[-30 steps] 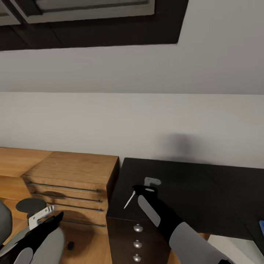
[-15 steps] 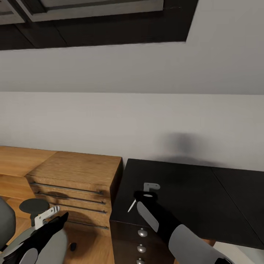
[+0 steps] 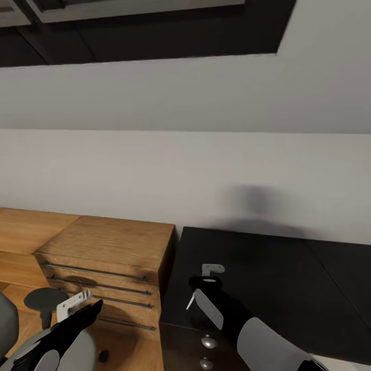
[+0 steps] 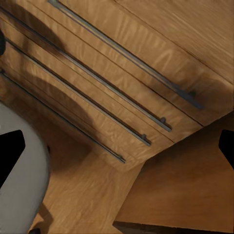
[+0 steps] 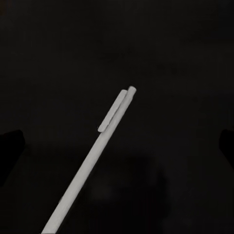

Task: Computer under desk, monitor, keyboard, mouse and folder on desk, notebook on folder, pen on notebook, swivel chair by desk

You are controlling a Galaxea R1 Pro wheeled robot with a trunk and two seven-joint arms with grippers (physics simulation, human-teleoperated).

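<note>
In the head view my right gripper (image 3: 202,282) hangs over the left end of the glossy black desk (image 3: 278,268), open above the thin white pen (image 3: 191,300), which lies on the desk top. The right wrist view has the pen (image 5: 92,165) running diagonally against the dark desk top (image 5: 175,68). My left gripper (image 3: 91,310) is open and empty, low at the left, in front of the wooden chest. The swivel chair's grey padding (image 3: 6,319) and a dark armrest (image 3: 44,298) sit beside it. The left wrist view catches a piece of grey chair (image 4: 19,165).
A light wooden drawer chest (image 3: 111,245) with long dark handles (image 4: 122,97) stands against the desk's left side. Silver drawer knobs (image 3: 208,341) mark the desk front. A small dark object (image 3: 103,355) lies on the wooden floor (image 4: 185,195). A white wall (image 3: 185,170) rises behind.
The whole picture has shifted, so the camera has moved; the desk and chest now sit lower and further right. The pen stays on the desk under my right gripper.
</note>
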